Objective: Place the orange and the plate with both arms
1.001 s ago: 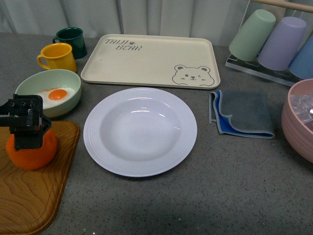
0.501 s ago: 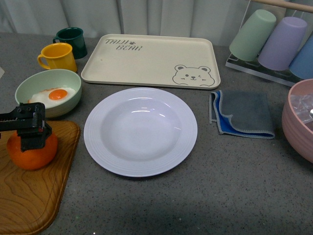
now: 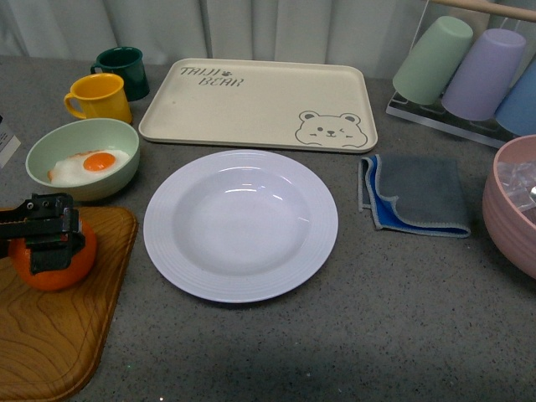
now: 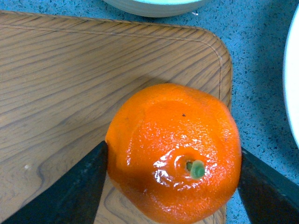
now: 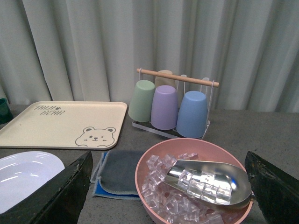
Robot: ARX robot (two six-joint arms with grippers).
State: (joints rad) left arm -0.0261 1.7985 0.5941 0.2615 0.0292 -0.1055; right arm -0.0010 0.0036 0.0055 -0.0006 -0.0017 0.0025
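Clamping the orange [image 3: 52, 272], the left hand [image 3: 48, 243] covers a stem [image 4: 197, 169] only its wrist view shows.

orange [image 3: 52, 280]: top hidden behind left gripper [image 3: 48, 247] | board [image 3: 59, 343]: cut by left and bottom edges | pink bowl [image 3: 505, 219], blue cup [image 3: 521, 100]: cut by right edge | plate [image 4: 293, 79]: only a sliver in left wrist view

Even, bright overhead lighting; shadows soft. Specular glare on the orange [image 4: 163, 140] (left wrist view); plate [image 3: 240, 224] shows faint highlights. Focus sharp.
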